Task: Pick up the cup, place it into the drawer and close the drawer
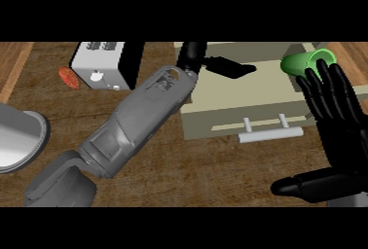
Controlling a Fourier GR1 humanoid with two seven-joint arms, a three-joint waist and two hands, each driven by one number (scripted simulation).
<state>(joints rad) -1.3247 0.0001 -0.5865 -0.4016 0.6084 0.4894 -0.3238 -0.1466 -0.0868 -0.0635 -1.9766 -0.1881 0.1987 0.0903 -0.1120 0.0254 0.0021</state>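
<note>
Fingers (327, 82) of the right hand (338, 136) are straight, beside the green cup (300, 62) above the open drawer (244, 97). Cup just let go into the drawer; next, close the drawer.

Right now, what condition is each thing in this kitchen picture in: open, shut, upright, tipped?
Drawer: pulled open, its handle facing the robot.
Green cup: tipped on its side at the drawer's far right corner, not held.
Left hand: over the open drawer, fingers straight.
Right hand: open, fingers straight, in front of the cup.
Toaster: upright on the counter.
Metal pot: upright, at the left edge.
</note>
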